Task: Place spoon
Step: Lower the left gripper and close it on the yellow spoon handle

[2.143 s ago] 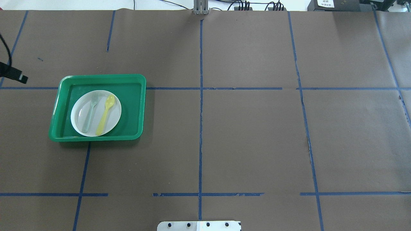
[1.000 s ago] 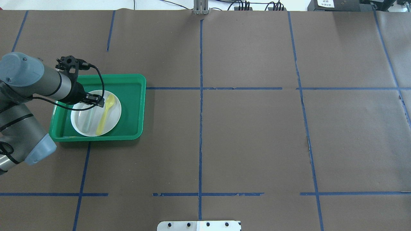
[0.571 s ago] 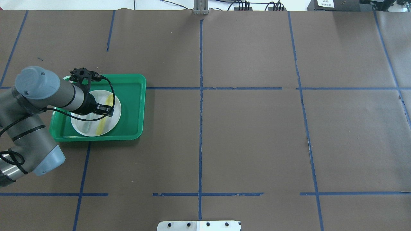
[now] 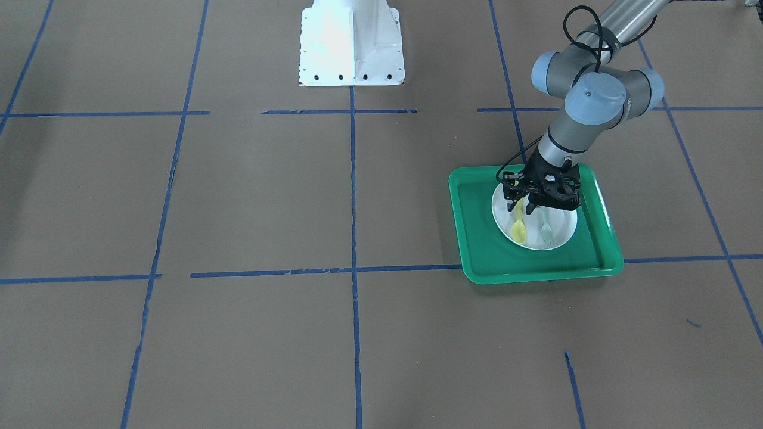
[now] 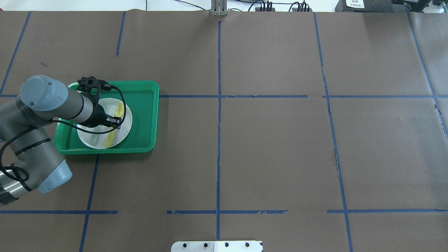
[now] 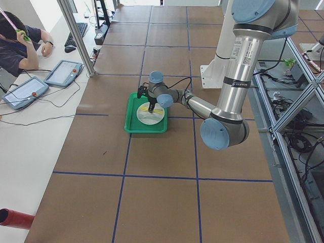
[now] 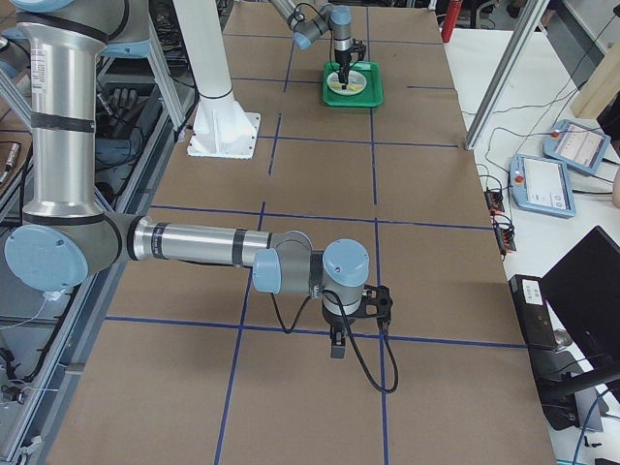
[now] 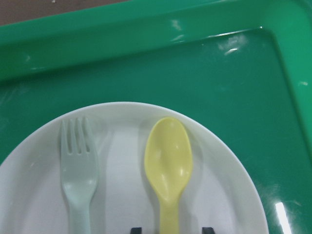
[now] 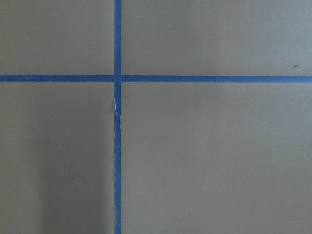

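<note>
The left hand point(image 4: 520, 208) has dropped astride the slim, oval-bowled yellow plastic spoon point(image 8: 168, 161).

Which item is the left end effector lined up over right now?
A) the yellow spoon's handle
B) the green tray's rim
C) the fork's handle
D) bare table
A: in the wrist view the left end effector has its fingertips apart on either side of the spoon handle; the fork lies beside it on the plate.

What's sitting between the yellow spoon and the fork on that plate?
Nothing: the left wrist view shows the spoon and the fork lying side by side, apart, with only bare white plate between them.
</note>
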Controlling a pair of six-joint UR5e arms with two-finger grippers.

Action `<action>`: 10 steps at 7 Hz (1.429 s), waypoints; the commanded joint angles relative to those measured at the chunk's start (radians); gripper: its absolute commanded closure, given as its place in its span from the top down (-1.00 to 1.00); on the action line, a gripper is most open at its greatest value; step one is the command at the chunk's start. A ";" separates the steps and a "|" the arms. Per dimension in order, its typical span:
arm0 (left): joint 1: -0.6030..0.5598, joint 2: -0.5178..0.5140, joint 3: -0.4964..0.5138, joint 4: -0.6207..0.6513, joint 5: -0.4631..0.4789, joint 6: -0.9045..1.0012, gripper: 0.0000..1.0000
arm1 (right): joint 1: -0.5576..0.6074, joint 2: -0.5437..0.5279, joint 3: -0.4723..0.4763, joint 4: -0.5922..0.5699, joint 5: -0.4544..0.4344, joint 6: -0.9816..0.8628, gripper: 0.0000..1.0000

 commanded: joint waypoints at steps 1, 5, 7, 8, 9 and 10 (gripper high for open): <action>0.000 0.002 0.001 0.004 -0.001 -0.001 -0.45 | 0.000 0.001 0.000 0.001 0.000 0.000 1.00; 0.000 0.000 0.006 0.004 -0.001 -0.002 -0.43 | 0.000 -0.001 0.000 0.001 0.000 0.000 1.00; 0.000 0.000 0.000 0.005 -0.001 -0.004 -1.00 | 0.000 -0.001 0.000 0.001 0.000 0.000 1.00; -0.008 0.003 -0.011 0.015 -0.001 -0.005 -1.00 | 0.000 0.001 0.000 0.001 0.000 0.000 1.00; -0.032 0.006 -0.028 0.024 -0.005 -0.005 -1.00 | 0.000 0.001 0.000 0.001 0.000 0.000 1.00; -0.081 0.002 -0.048 0.075 -0.006 -0.005 -1.00 | 0.000 -0.001 0.000 0.001 0.000 0.000 1.00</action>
